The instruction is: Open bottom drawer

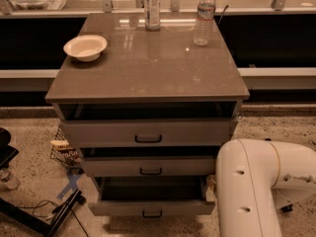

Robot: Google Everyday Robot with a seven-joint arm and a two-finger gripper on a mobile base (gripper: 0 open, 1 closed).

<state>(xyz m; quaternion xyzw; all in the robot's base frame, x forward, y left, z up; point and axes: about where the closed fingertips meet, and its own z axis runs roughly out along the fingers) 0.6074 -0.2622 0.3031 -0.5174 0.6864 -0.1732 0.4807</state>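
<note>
Bottom drawer [152, 209] well out, white arm [254, 189] just beside it, end effector out of view.

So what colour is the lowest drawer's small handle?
Black handle on the pale grey bottom drawer, camera view; the gripper is out of sight.
</note>
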